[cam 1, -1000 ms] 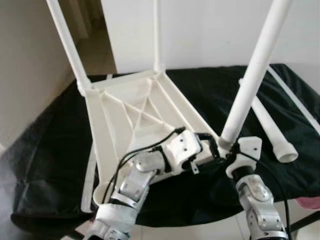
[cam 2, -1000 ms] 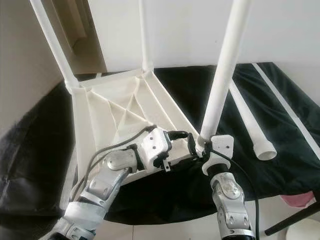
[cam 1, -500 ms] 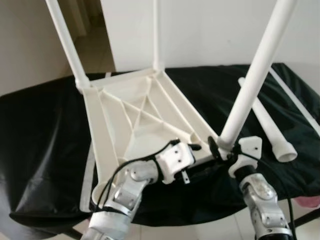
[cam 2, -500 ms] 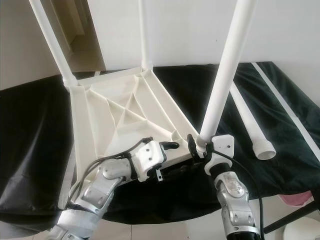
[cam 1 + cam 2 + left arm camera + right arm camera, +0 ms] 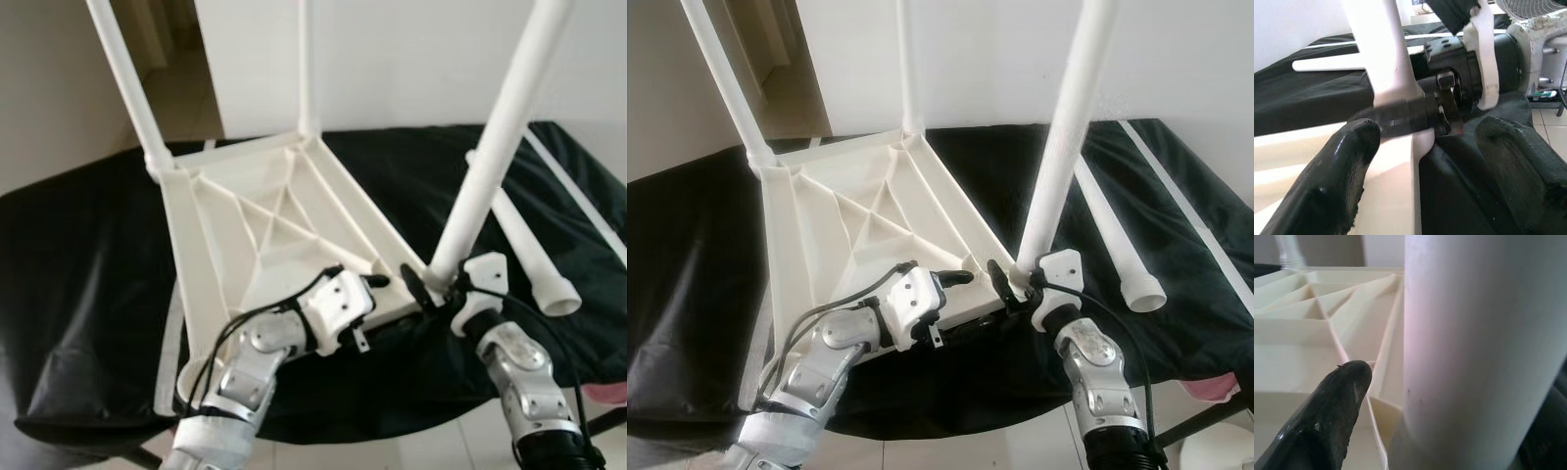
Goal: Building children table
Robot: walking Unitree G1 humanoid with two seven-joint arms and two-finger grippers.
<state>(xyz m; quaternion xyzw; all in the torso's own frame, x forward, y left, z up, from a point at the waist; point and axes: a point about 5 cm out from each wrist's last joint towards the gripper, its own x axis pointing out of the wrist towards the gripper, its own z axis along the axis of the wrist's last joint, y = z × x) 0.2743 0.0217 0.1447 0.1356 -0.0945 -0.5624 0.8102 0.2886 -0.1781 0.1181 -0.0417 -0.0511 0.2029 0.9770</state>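
A white plastic table top (image 5: pixel 265 215) lies upside down on a black cloth (image 5: pixel 88 274). Two legs stand at its far corners (image 5: pixel 127 88) (image 5: pixel 304 69). A third leg (image 5: pixel 490 147) rises, leaning right, from the near right corner. My right gripper (image 5: pixel 436 279) is open around the base of that leg; the leg (image 5: pixel 1484 347) stands next to one black finger (image 5: pixel 1327 421) in the right wrist view. My left gripper (image 5: pixel 370 294) is open at the near rim, just left of that corner. Its fingers (image 5: pixel 1327 186) straddle the rim's edge without clamping it.
A loose white leg (image 5: pixel 529 255) lies on the cloth to the right of the table top, with a thin white strip (image 5: pixel 578 191) beyond it. A pink object (image 5: pixel 612 394) shows at the lower right. A white wall stands behind; a doorway opens at the far left.
My left gripper has drawn back to the left, away from the base of the near right leg and from the right gripper. The right gripper has turned, open around the leg.
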